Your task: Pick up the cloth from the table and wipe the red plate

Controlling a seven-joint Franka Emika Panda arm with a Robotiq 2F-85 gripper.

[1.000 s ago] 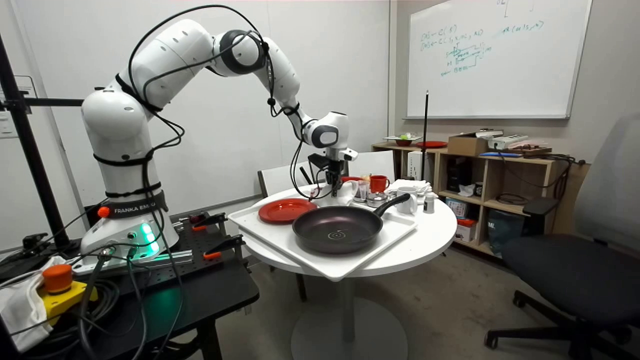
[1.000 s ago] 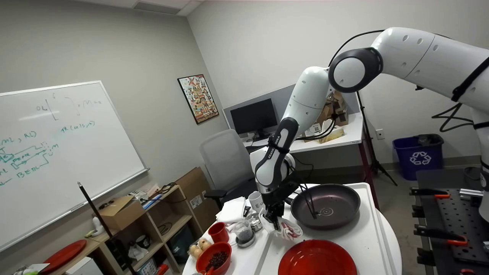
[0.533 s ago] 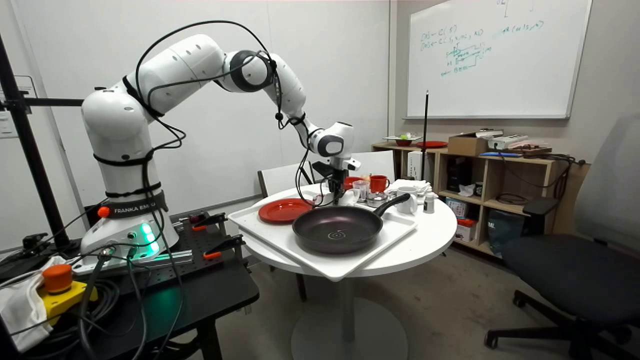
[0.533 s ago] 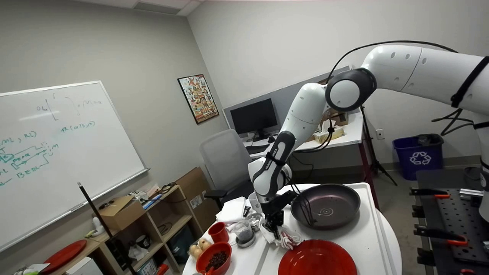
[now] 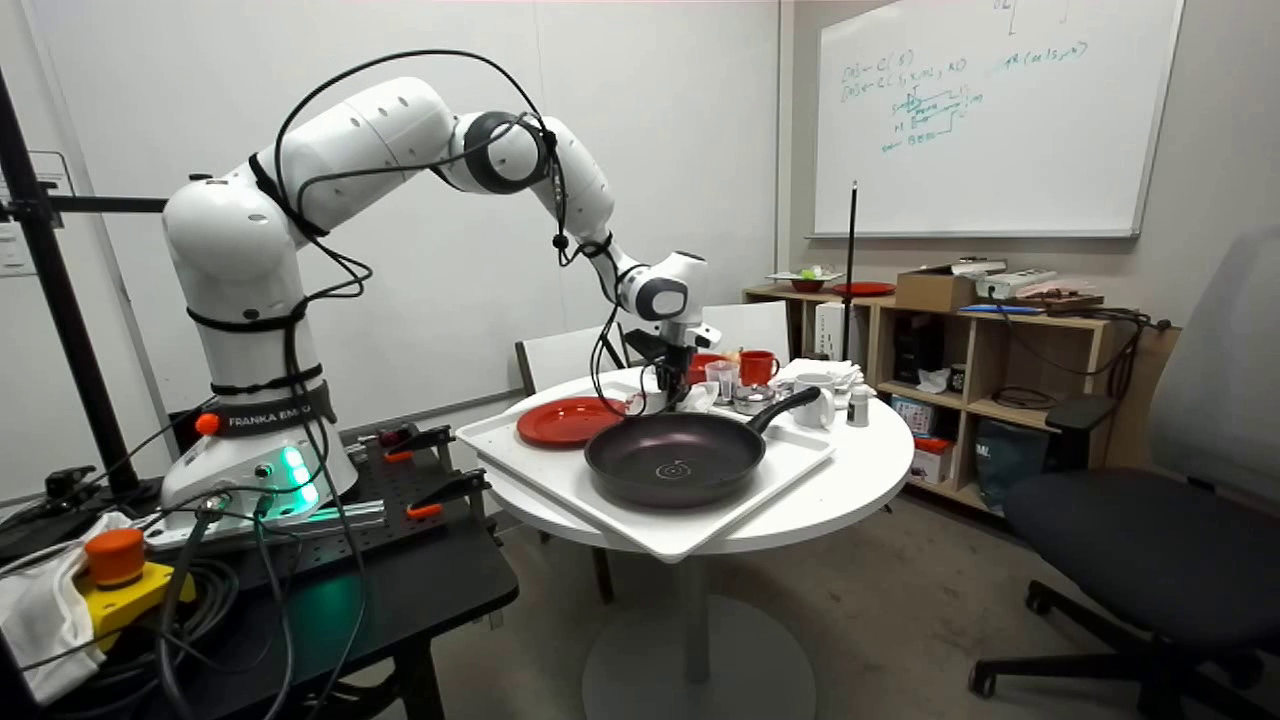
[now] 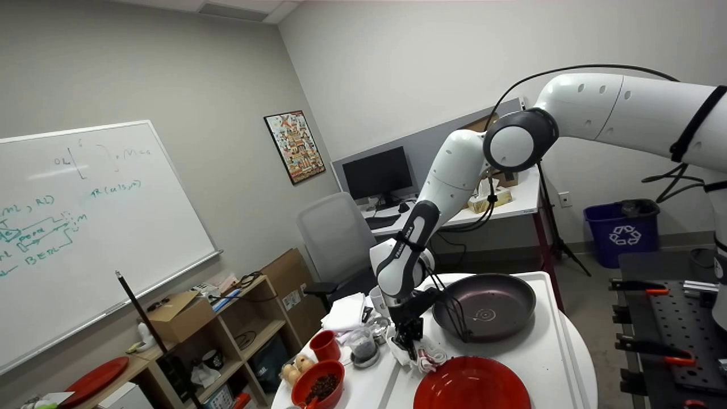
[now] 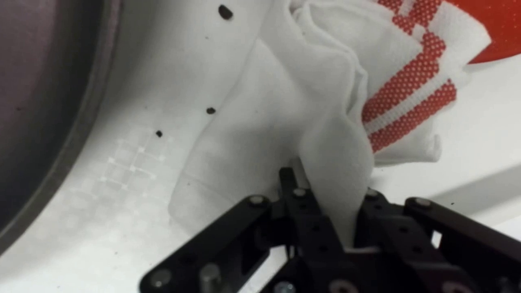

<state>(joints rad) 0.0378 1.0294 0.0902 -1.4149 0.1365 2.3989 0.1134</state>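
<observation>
My gripper (image 7: 330, 183) is shut on the white cloth (image 7: 260, 118), a fold of it bunched up between the dark fingers (image 7: 303, 203). Red stripes cross one end of the cloth, and in the wrist view that end overlaps the rim of the red plate (image 7: 498, 30); whether it touches cannot be told. In an exterior view the cloth (image 6: 430, 357) hangs low over the tray beside the plate (image 6: 472, 386). The plate (image 5: 568, 421) lies flat, left of the gripper (image 5: 672, 398) in an exterior view. All this is on the round white table (image 5: 885, 468).
A dark pan (image 5: 675, 462) shares the white tray (image 5: 662, 545) with the plate, close by the gripper. Beyond the tray stand a red mug (image 6: 325, 345), a red bowl (image 6: 319, 382), a white mug (image 5: 815, 400) and folded white napkins (image 6: 345, 312). Dark specks dot the tray.
Over the past second the arm has come down, mostly in the first half, carrying the cloth lower and closer to the red plate. The grip has stayed shut. Plate and pan have not moved.
</observation>
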